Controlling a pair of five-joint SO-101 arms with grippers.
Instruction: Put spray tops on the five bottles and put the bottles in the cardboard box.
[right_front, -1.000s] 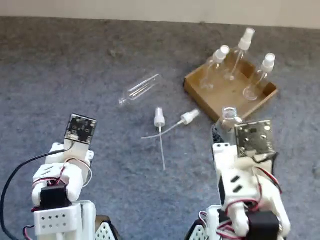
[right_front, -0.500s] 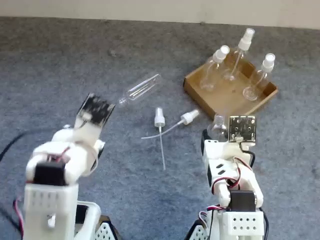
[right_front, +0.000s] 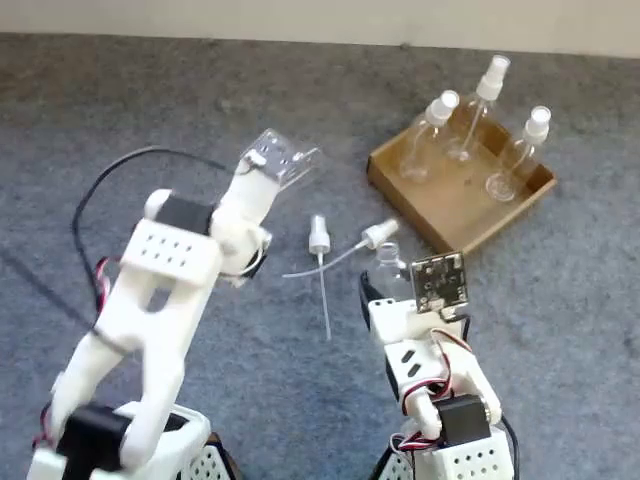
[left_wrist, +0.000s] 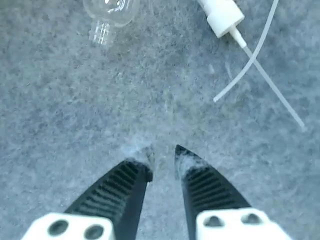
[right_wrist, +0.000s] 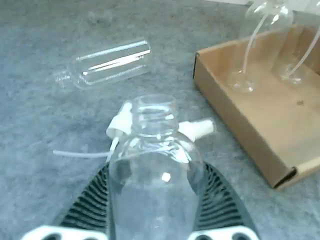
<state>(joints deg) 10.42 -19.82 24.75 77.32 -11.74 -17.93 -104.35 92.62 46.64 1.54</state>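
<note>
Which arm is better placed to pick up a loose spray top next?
Left. The left gripper is empty and slightly open, with a spray top lying just ahead of it. The right gripper is shut on a bottle that has no top yet.

**Three capped bottles boxed, two spray tops loose**

The cardboard box (right_front: 400, 195) sits on the grey carpet (right_front: 150, 110) with three capped bottles (right_front: 430, 135) upright inside. Near its front wall, the right arm (right_front: 425, 330) has an uncapped bottle (right_front: 388, 262) upright at its tip. Two spray tops (right_front: 319, 235) lie between the arms, tubes crossing. The left arm (right_front: 180, 270) has its wrist over part of a clear bottle (right_front: 303, 160) lying on its side.
</note>
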